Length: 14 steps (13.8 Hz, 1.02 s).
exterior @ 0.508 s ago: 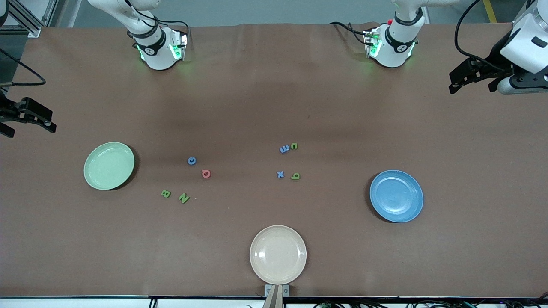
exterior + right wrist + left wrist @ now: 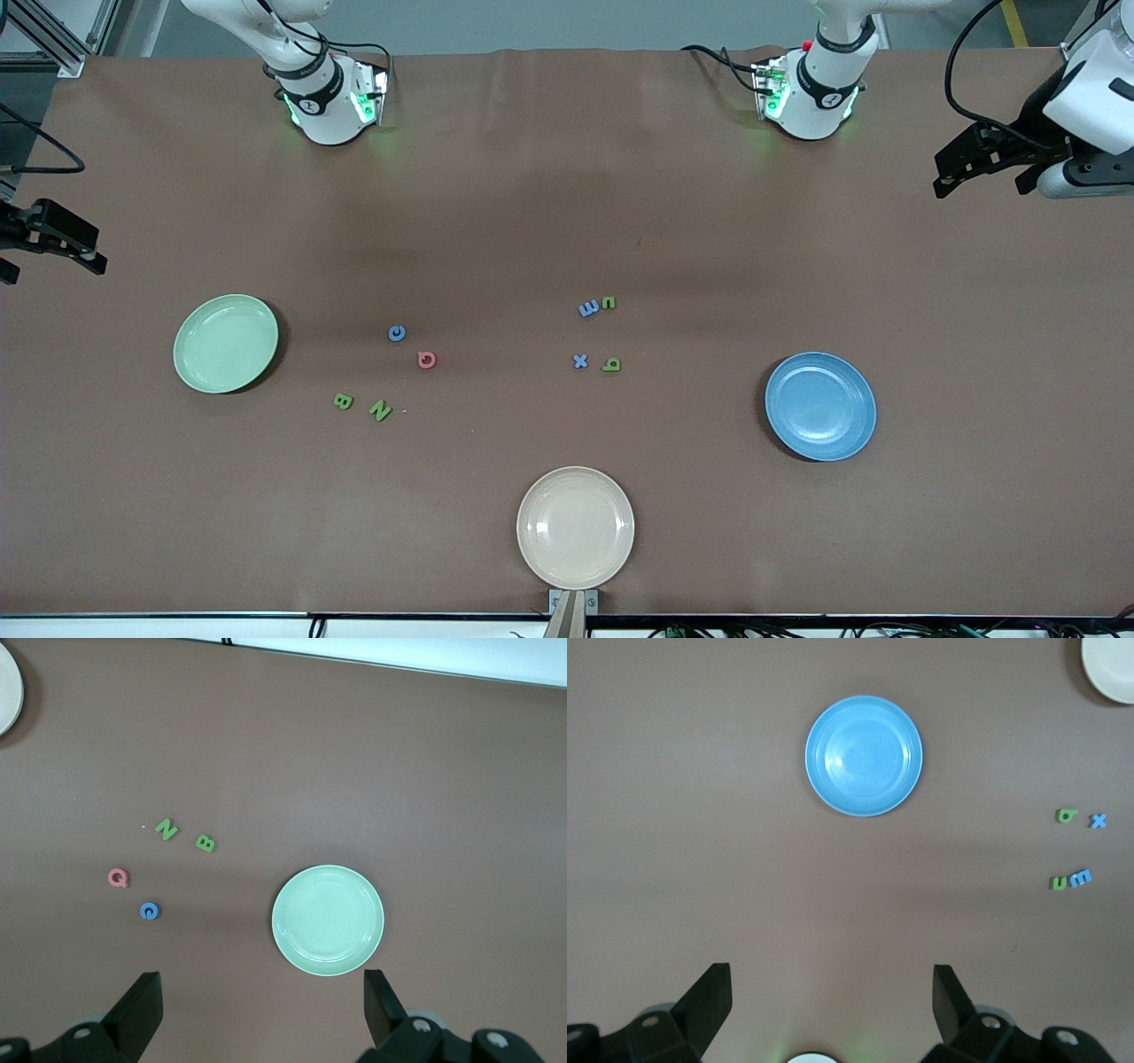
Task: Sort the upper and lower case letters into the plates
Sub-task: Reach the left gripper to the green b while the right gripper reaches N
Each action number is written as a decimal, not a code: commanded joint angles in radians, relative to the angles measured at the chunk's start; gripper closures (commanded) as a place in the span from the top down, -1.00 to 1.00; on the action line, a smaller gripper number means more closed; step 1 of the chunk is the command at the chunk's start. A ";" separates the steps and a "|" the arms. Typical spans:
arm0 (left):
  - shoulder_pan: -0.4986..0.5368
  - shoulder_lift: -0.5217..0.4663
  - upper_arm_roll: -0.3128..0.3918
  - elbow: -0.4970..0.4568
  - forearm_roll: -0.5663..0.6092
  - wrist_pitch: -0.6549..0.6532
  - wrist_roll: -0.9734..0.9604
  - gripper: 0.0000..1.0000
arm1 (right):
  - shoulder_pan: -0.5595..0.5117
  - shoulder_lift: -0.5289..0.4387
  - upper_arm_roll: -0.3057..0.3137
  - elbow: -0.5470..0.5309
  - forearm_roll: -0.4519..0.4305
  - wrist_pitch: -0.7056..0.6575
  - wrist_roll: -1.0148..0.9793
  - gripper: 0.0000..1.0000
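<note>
High over the table's ends, the left gripper [image 2: 948, 177] and right gripper [image 2: 89, 252] hang wide open, empty. Below lie the blue plate [image 2: 820, 406] and mint green plate [image 2: 225, 343], bare; eight letters [image 2: 426, 359] lie scattered between them.

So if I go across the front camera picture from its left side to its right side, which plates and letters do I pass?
mint green plate → green B → green N → red Q → cream plate → blue plate

The brown table [image 2: 567, 177] bears the mint plate [image 2: 225, 343], blue plate [image 2: 820, 406], beige plate [image 2: 575, 527] and scattered letters [image 2: 426, 359].
</note>
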 commanded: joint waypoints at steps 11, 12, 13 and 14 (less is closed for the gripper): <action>-0.293 0.400 -0.042 0.023 -0.061 0.396 -0.410 1.00 | 0.079 0.079 -0.001 0.025 0.042 0.043 -0.011 1.00; -0.333 0.433 -0.040 0.017 -0.053 0.439 -0.469 1.00 | 0.081 0.078 0.004 0.017 0.056 0.040 -0.019 1.00; -0.360 0.456 -0.042 0.008 -0.008 0.468 -0.533 1.00 | 0.100 0.076 0.007 0.013 0.053 0.029 -0.017 1.00; -0.397 0.481 -0.043 -0.009 0.046 0.505 -0.623 1.00 | 0.143 0.081 0.007 0.007 0.052 0.032 -0.016 1.00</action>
